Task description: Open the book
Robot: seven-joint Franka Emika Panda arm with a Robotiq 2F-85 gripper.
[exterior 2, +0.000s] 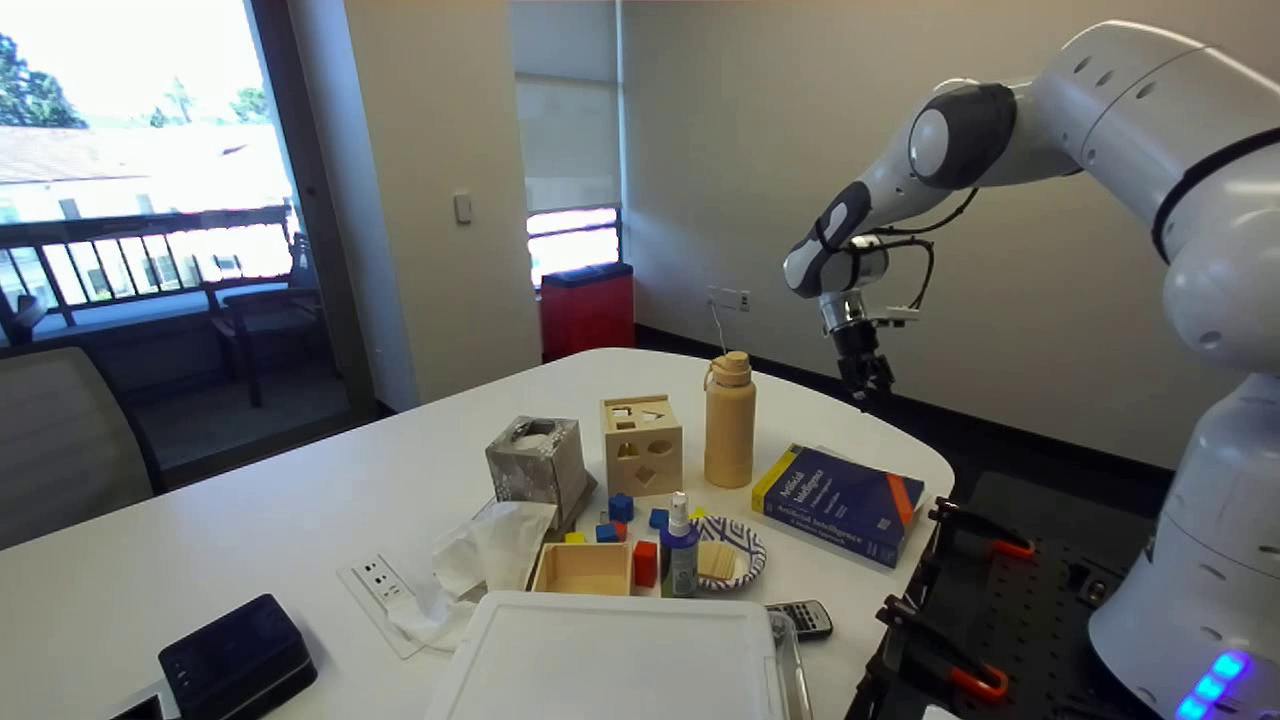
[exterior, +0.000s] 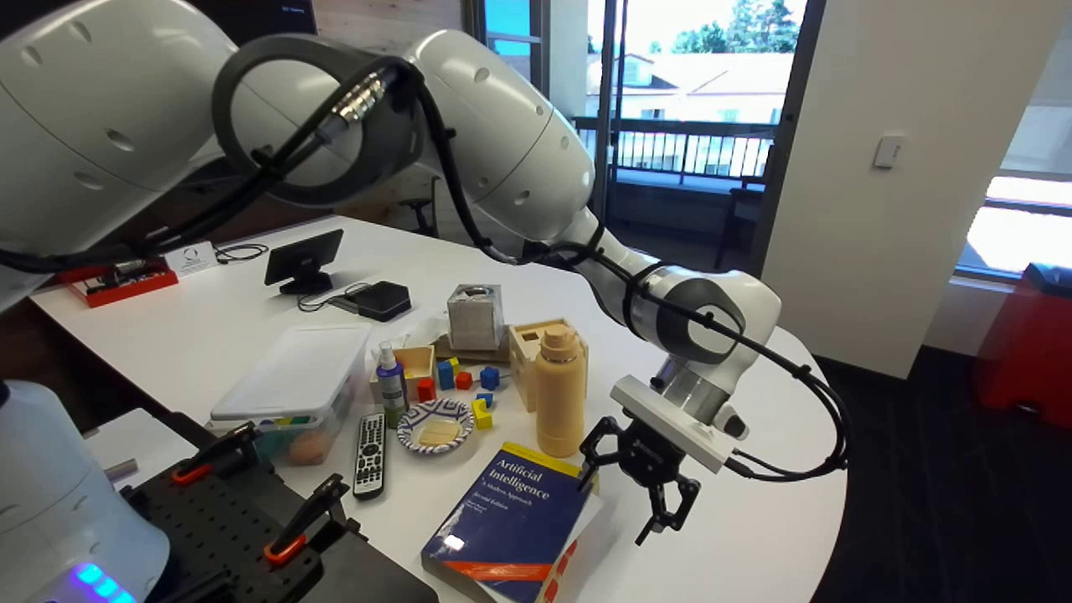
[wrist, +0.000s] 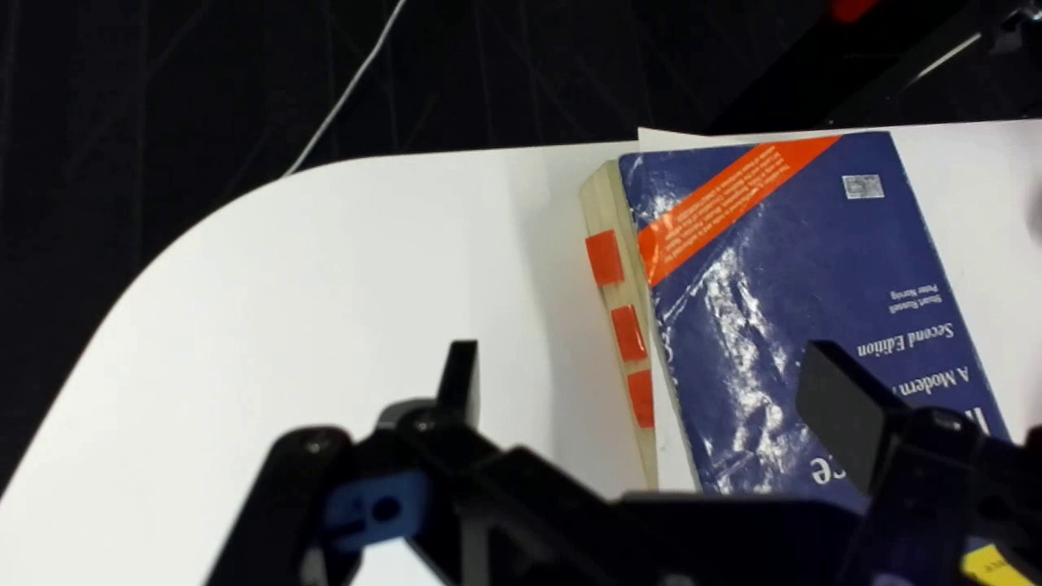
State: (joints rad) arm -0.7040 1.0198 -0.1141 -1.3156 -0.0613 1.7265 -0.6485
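Observation:
The book lies shut and flat on the table, its dark blue cover up, in both exterior views (exterior: 512,523) (exterior 2: 838,500). It has a yellow band at one end and an orange stripe at the other. In the wrist view the book (wrist: 814,244) shows cream page edges with red tabs, and a white sheet sticks out under the cover. My gripper (exterior: 614,512) is open and empty, above the table by the book's page side; it also shows in an exterior view (exterior 2: 866,396). In the wrist view its fingers (wrist: 647,391) straddle the page edge from above, one over the cover, apart from it.
A tan bottle (exterior: 559,398) stands near the book's yellow end, with a wooden shape box (exterior 2: 642,450) beside it. A patterned plate (exterior: 435,425), a remote (exterior: 369,456) and a spray bottle (exterior 2: 680,555) stand or lie nearby. The table's rounded edge (wrist: 244,203) is close to the book.

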